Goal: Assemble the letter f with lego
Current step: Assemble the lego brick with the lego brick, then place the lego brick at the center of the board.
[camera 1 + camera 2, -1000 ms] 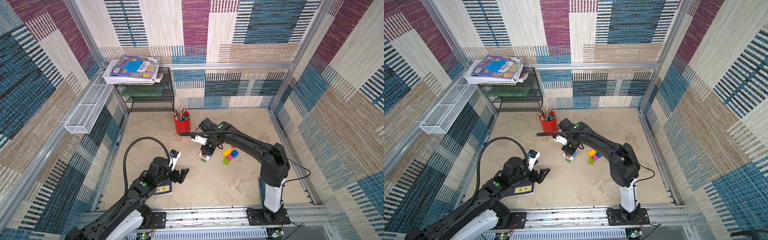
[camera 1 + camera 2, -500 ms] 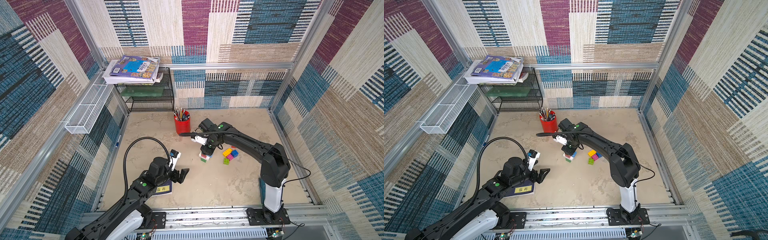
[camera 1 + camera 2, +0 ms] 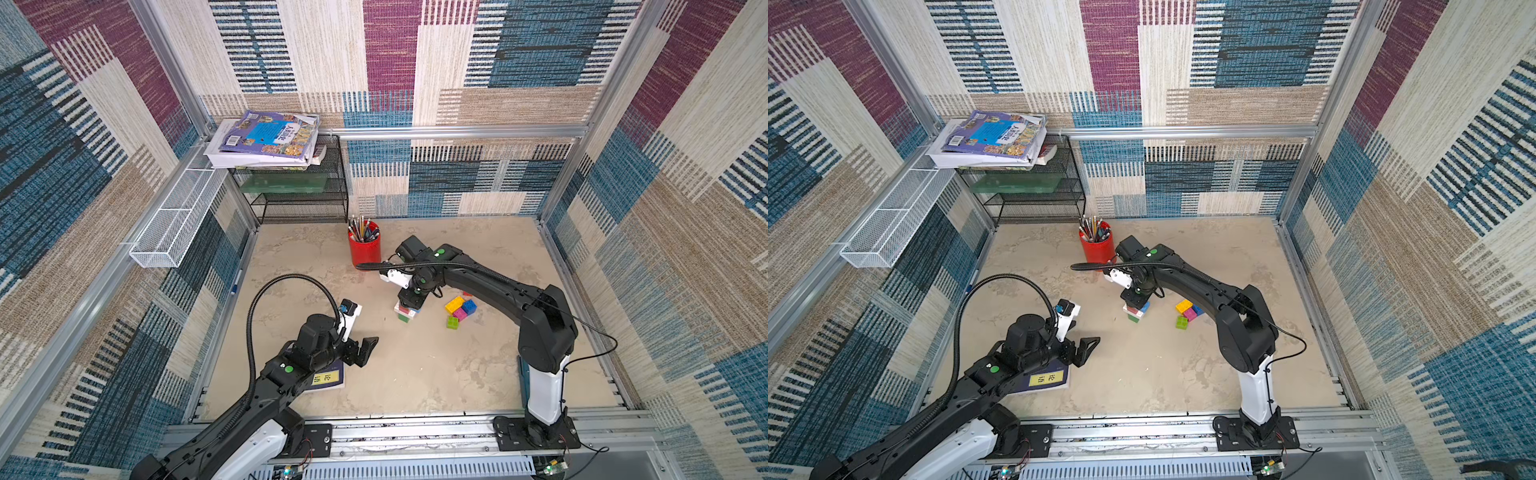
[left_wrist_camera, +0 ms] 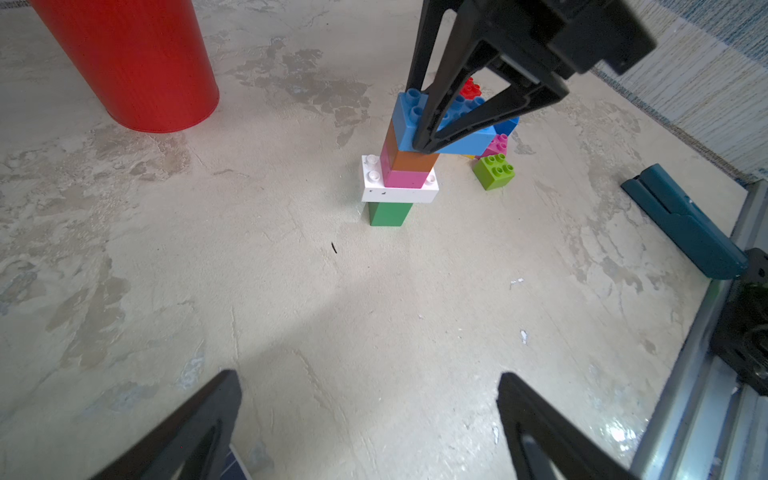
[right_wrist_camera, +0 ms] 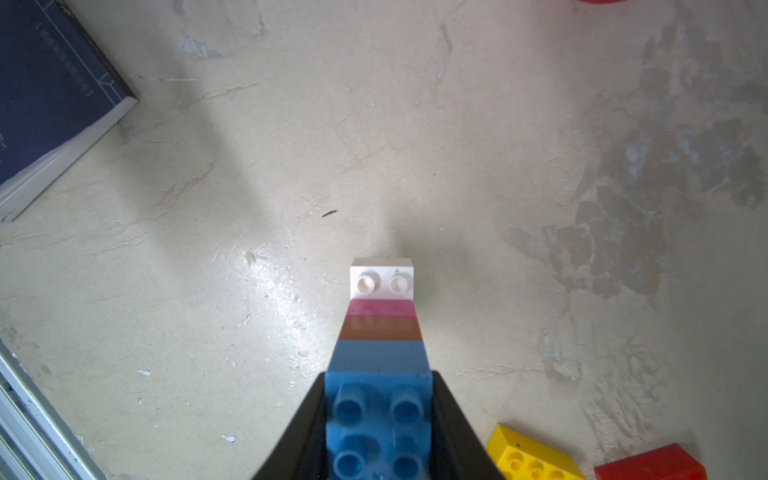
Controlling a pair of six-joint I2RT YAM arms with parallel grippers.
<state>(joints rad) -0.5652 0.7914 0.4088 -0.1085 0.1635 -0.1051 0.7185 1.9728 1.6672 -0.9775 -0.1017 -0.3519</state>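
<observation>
Centrally over the table, in both top views, a small tower of lego is seen; the right gripper is set over its top, though how its jaws stand cannot be told from up there; loose bricks in yellow, blue, pink and lime are clustered near the tower at three o'clock; a red cup of pencils is stood at eleven o'clock of it; the left gripper is held well apart, between seven and eight o'clock, near a dark book.

From the left wrist view, the left gripper's jaws are shown spread wide with nothing between them; the tower is built up from the bottom as green brick, white brick, pink brick, brown brick and blue brick; the oblong blue brick is overhung to one side and is clasped by the right gripper's black fingers; a lime brick is set near the tower's foot.

From the right wrist view, the blue brick is pinched on both sides between the fingers; a yellow brick and a red brick are seen lying nearby.
</observation>
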